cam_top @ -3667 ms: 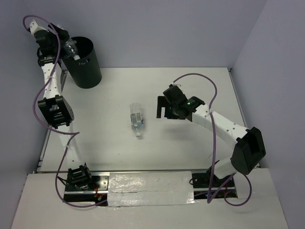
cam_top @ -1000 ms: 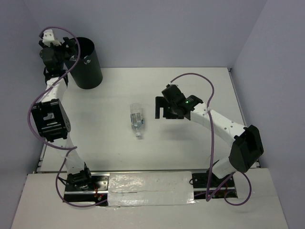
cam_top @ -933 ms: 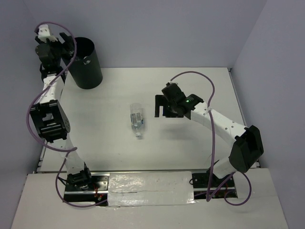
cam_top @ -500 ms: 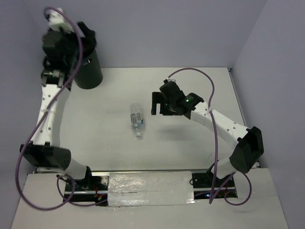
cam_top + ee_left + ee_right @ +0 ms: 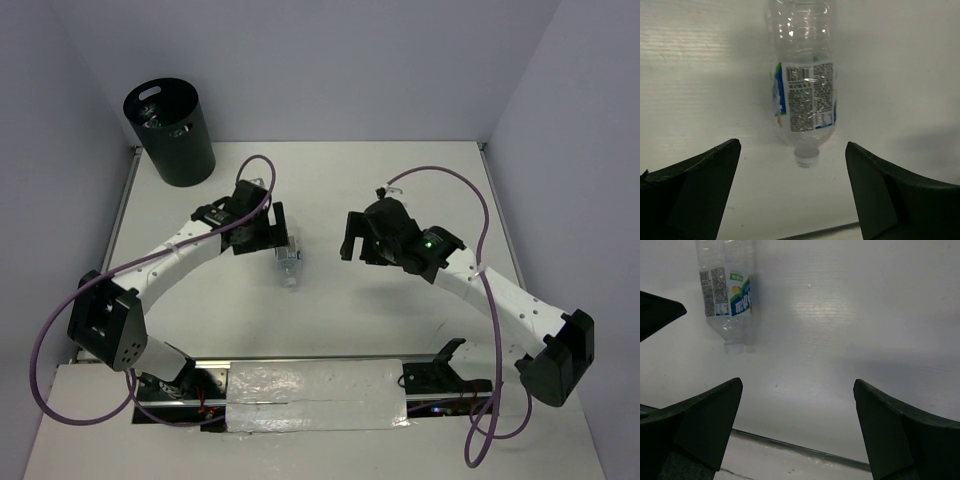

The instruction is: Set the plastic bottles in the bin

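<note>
Black and tall, the bin (image 5: 172, 140) stands at the upper left of the overhead view. Near the centre, the left gripper (image 5: 791, 146) hovers with jaws spread wide and empty, just left of a labelled plastic bottle (image 5: 288, 262) lying on the white tabletop (image 5: 400, 180). Further right hangs the right gripper (image 5: 797, 384), jaws likewise released.
</note>
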